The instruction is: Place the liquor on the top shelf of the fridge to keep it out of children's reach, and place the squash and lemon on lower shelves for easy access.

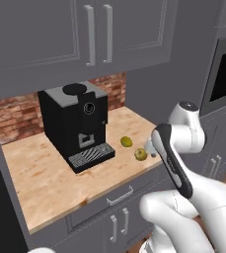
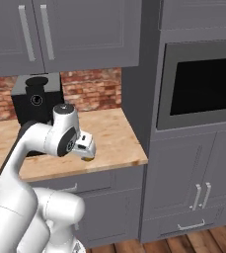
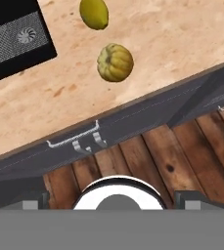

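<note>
Jaws spread wide and empty, the gripper (image 2: 87, 148) hangs above the counter (image 1: 50, 183) edge, angled toward the squash (image 3: 115, 62) and lemon (image 3: 94, 13) awaiting pickup.

The arm (image 1: 193, 197) is built of rounded, glossy white shells, thick and bulbous at the lower links and slimmer toward the wrist. The joints are marked by dark grey to black bands; a long black strip is seen along one forearm segment, edged in white. One link is closed by a round dark grey cap on top. At the wrist, a dark circular joint face with a small pale mark is seen. The hand (image 2: 85, 145) is formed as a small boxy white and light grey block.
</note>
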You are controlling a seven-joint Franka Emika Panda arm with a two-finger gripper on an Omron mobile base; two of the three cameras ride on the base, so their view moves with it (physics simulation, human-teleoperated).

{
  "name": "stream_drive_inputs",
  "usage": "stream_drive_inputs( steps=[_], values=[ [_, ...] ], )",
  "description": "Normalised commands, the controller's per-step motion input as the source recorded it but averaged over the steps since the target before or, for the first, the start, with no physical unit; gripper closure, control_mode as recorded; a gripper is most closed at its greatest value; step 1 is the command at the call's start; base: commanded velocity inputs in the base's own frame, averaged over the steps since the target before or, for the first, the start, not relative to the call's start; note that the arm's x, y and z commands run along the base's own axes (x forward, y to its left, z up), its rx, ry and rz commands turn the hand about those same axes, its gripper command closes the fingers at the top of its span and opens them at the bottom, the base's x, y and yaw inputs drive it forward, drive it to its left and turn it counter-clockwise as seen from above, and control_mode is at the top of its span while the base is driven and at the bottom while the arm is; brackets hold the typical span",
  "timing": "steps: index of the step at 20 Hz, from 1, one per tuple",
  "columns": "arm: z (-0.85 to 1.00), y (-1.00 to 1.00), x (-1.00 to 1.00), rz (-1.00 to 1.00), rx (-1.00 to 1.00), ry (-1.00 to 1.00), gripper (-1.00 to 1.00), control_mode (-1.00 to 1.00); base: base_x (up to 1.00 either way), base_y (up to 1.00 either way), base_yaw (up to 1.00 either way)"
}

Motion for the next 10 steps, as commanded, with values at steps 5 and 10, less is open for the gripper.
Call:
stream_drive_inputs(
  steps=[5,10],
  values=[
    [-0.17,0.00,0.34,0.00,0.00,0.07,-1.00,-1.00,0.00,0.00,0.00],
    [-0.17,0.00,0.34,0.00,0.00,0.06,-1.00,-1.00,0.00,0.00,0.00]
  ],
)
